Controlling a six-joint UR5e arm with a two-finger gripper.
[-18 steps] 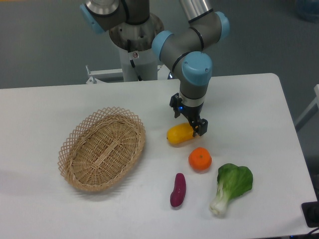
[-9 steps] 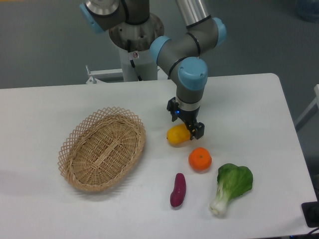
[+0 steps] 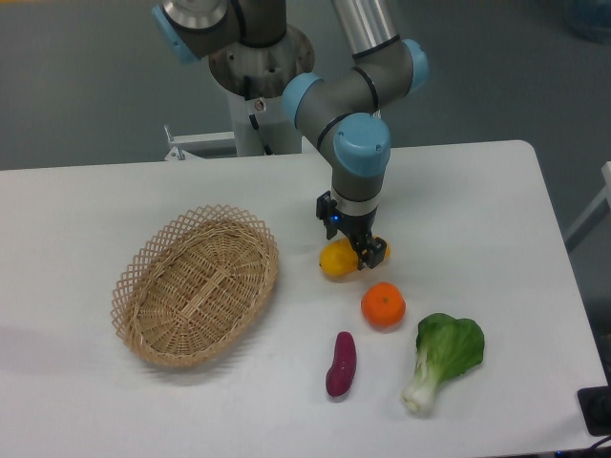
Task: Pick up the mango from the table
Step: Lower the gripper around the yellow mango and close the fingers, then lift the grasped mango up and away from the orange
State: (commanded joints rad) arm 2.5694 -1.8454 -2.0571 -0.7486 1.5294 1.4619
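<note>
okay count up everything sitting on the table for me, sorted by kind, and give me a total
Fruit: 2, the mango under the gripper and the orange
Vegetables: 2, the purple sweet potato and the leafy green
Baskets: 1, the wicker basket
Total: 5 things on the table

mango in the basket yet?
No, the mango lies on the table to the right of the basket, with the gripper down over it.
</note>
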